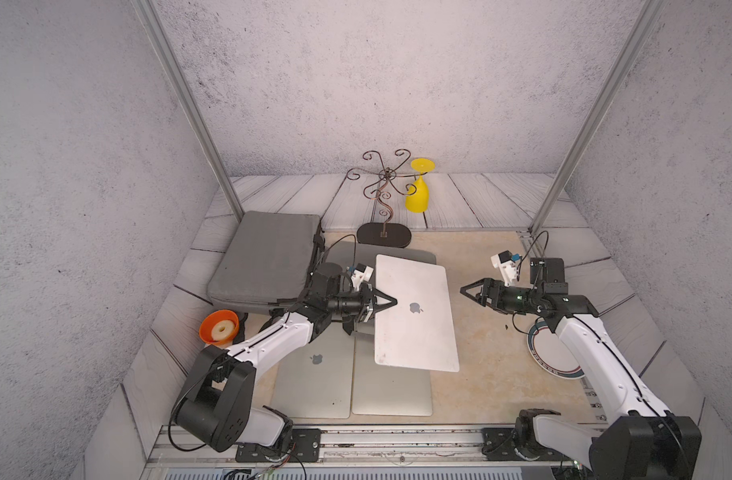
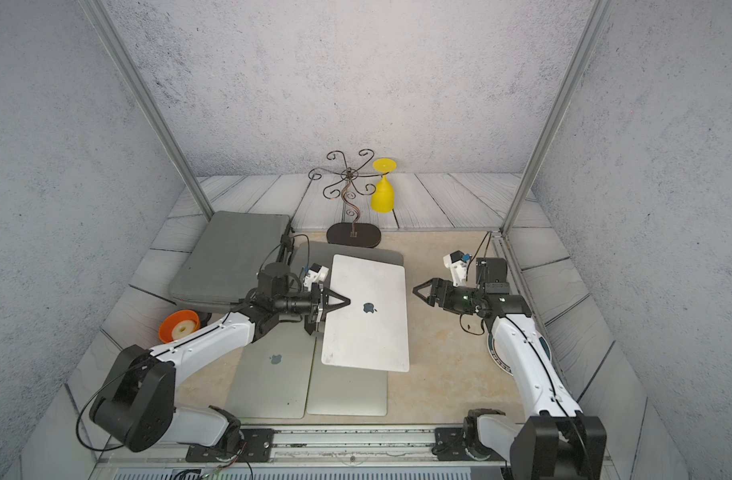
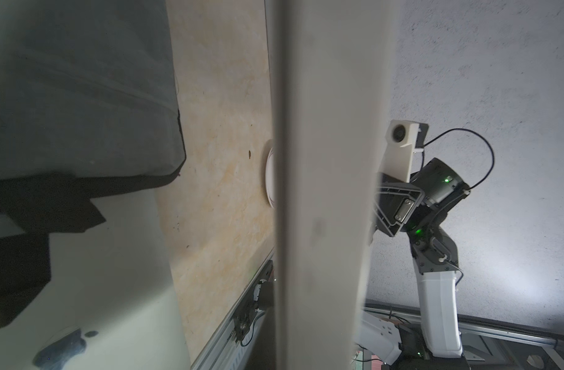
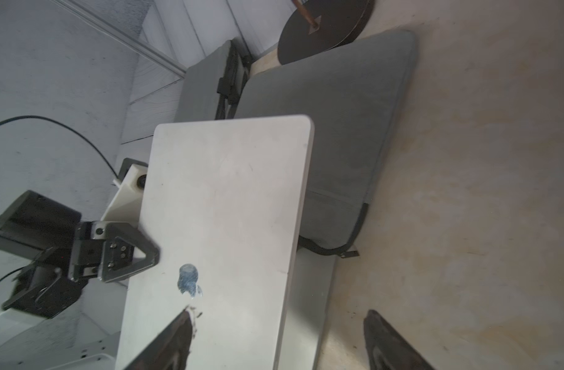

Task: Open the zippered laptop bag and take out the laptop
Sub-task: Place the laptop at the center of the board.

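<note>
Left gripper (image 1: 391, 301): clamped on the 9 o'clock edge of the white laptop (image 1: 414, 332), one finger over the lid. Judged a carrying hold that keeps the laptop tilted clear of the desk (image 1: 493, 353).

Right gripper (image 1: 466, 291): jaws apart and empty, near the laptop's 3 o'clock edge, not touching.

Grey laptop bag (image 1: 264, 257) lies at 10 o'clock. A second grey sleeve (image 1: 410, 254) sits partly under the laptop at 12. Cannot tell which one held it.

Hidden: the left gripper's lower finger. The left wrist view is partly blocked by the blurred laptop edge. The right arm half covers a plate (image 1: 551, 357).
</note>
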